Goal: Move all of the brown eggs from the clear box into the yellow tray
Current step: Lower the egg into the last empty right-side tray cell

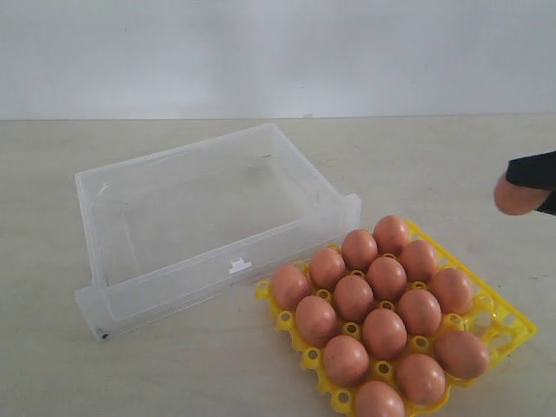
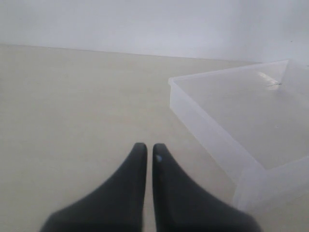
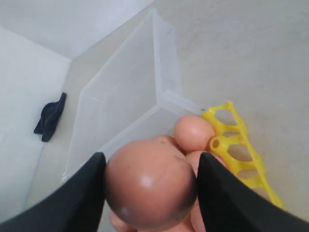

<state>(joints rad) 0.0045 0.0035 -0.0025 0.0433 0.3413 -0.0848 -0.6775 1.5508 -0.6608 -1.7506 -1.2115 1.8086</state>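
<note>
Eggs fill most of the tray. About fifteen sit in its cups in close rows, each touching or almost touching its neighbours. Only the tray's right-hand edge shows bare yellow holes.

One more egg hangs in the air to the right, above the table and apart from the tray's far corner. The right gripper pinches it, one dark finger on each side, as the right wrist view shows plainly.

The box lies just beside the tray on the left, its near corner close against the yellow lattice. Nothing orange-brown shows through its floor or walls in any view, so it looks emptied.

The left gripper has its jaws pressed together with nothing between them. It hovers over bare table next to the box.

By my reading the task is almost done. The box has given up its eggs, and the carried egg appears to be the last one. What remains is to set it into one of the open holes along the tray's right edge and let go.
</note>
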